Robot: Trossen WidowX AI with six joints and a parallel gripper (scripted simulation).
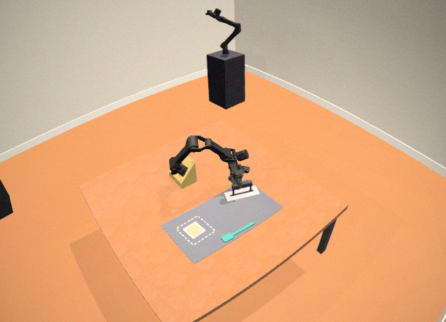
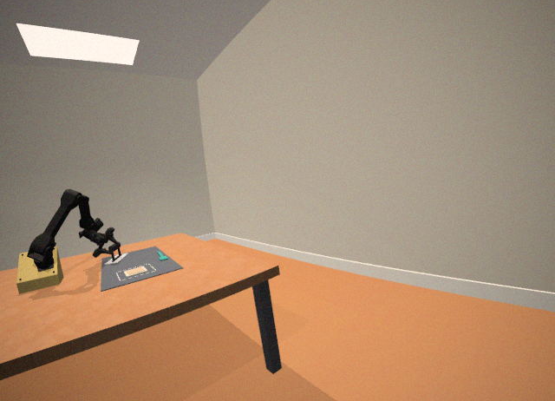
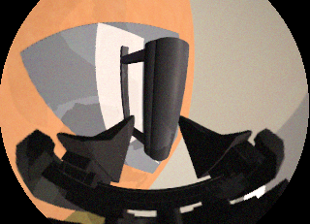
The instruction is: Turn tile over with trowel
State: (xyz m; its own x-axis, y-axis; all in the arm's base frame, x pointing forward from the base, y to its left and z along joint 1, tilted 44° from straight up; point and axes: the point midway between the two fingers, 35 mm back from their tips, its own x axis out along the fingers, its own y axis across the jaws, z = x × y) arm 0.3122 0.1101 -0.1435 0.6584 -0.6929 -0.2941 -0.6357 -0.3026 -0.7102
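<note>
Where the trowel's handle stands, fingers (image 1: 236,185) (image 2: 107,251) spread | tile (image 1: 194,229) (image 2: 135,271) inside outline

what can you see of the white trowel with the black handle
The trowel has a flat, white rectangular blade and a dark, rounded grip raised on two thin posts from a narrow bar. Its material is unclear. It looks roughly level, at the edge of the gray mat nearest the arm. The open gripper is at the grip; contact is unclear.
</note>
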